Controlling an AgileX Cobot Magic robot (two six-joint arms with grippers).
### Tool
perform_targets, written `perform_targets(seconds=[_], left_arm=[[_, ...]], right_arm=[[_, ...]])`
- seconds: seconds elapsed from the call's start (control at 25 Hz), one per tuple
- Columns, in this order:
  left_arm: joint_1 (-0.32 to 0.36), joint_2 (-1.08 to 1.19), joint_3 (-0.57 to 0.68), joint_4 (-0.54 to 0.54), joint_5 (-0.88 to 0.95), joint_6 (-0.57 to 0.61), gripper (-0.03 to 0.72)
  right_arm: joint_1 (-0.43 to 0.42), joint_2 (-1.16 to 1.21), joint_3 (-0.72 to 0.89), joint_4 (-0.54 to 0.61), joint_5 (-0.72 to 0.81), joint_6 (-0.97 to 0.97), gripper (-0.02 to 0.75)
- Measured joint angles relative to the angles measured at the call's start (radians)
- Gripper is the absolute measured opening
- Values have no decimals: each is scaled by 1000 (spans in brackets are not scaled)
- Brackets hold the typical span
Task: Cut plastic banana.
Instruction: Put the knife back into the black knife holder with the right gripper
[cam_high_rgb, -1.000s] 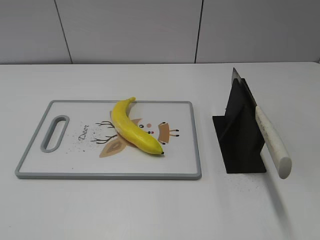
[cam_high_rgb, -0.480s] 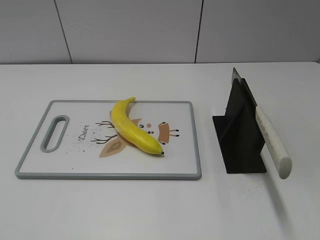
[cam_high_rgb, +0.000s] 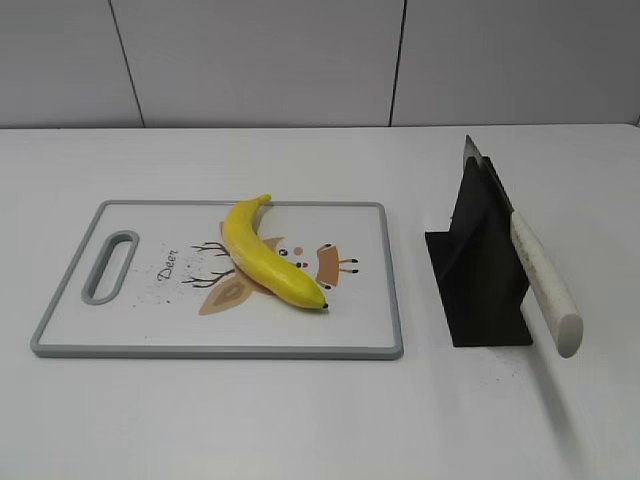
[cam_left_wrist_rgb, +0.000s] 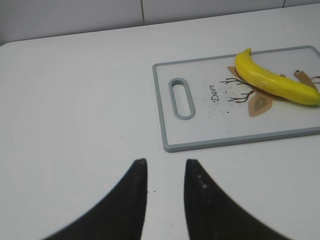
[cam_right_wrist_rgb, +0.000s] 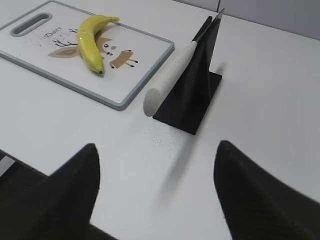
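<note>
one plastic banana (cam_high_rgb: 268, 255) on one cutting board (cam_high_rgb: 140, 325), one knife (cam_high_rgb: 540, 281) racked.

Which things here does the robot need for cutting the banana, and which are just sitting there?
Needed: banana, knife, cutting board.
Just there: black knife stand, table.

The banana (cam_high_rgb: 265, 255) is glossy bright yellow and whole (dark tip at one end, thin stem at the other), lying curved and diagonal on the cutting board (cam_high_rgb: 350, 330).
</note>
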Motion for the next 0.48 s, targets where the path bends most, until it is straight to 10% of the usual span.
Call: perform_targets(seconds=[0.48], left_arm=[[0,0,0,0,0,0,242]], right_arm=[[-154,0,0,17,1,0,559]])
